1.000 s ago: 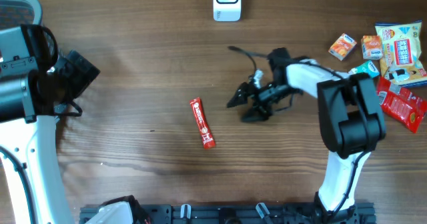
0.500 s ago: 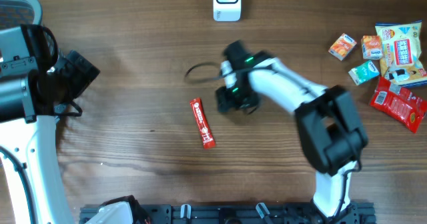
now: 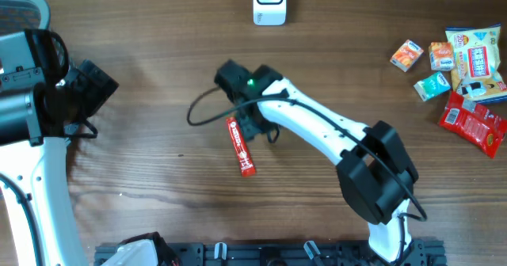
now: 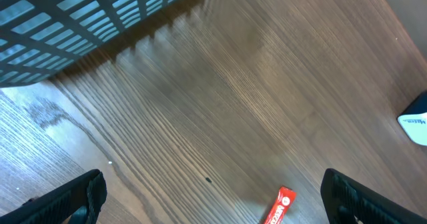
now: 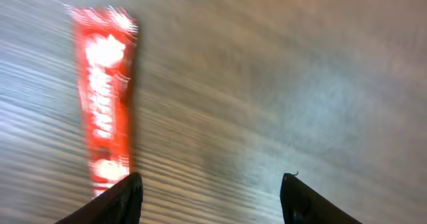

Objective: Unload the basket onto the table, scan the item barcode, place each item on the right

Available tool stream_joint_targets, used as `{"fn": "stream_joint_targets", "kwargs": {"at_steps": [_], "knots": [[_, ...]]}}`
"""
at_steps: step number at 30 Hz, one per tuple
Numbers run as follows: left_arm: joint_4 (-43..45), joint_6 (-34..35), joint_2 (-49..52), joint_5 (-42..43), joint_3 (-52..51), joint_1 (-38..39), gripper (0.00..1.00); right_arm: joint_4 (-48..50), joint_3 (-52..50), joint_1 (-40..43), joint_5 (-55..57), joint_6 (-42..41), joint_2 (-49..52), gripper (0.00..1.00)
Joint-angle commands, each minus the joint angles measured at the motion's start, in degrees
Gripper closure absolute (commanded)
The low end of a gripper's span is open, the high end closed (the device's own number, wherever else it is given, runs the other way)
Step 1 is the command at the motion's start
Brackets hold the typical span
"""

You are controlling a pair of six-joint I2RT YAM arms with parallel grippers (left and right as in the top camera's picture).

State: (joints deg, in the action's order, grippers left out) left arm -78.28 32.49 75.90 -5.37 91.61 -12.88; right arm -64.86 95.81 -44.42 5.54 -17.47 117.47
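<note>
- The left claw (image 4: 213, 201) hangs at the 9 o'clock edge of the table (image 3: 142, 44), released wide with nothing between its jaws, well apart from the work
- The red stick packet (image 3: 240, 146) lies flat just to the 7 o'clock side of the table's middle, its long axis running from 11 to 5 o'clock
- It looks light, thin and soft, probably a glossy film wrapper that could buckle or slip, so I judge a gentle pinch across the narrow width near mid-length is best, leaving the printed faces free to show the code
- The right claw (image 5: 212, 197) hovers over the packet's 11 o'clock end, jaws apart and empty, with the packet by one finger, not between them
- The white scanner (image 3: 269, 2) sits at 12 o'clock
- A heap of snack packs (image 3: 467, 68) lies at 2 o'clock
</note>
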Motion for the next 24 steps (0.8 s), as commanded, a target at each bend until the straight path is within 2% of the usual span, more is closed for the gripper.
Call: {"fn": "stream_joint_targets", "kwargs": {"at_steps": [1,4,10,17,24], "knots": [[0.0,0.81,-0.15,-0.94,0.44,-0.31,0.0,1.14,1.09,-1.38,-9.64,7.06,-1.11,0.38],[0.0,0.81,-0.15,-0.94,0.44,-0.31,0.0,2.78,-1.14,-2.54,-9.44,3.1,-0.59,0.48],[-0.02,0.81,-0.15,-0.94,0.44,-0.31,0.0,10.34,-9.38,-3.63,-8.81,-2.01,0.9,0.55],[0.0,0.81,-0.15,-0.94,0.44,-0.31,0.0,11.82,-11.74,-4.94,-11.13,-1.99,1.49,0.58],[0.0,0.81,-0.15,-0.94,0.44,-0.31,0.0,14.69,-11.74,-8.41,-6.4,-2.23,1.49,0.52]]}}
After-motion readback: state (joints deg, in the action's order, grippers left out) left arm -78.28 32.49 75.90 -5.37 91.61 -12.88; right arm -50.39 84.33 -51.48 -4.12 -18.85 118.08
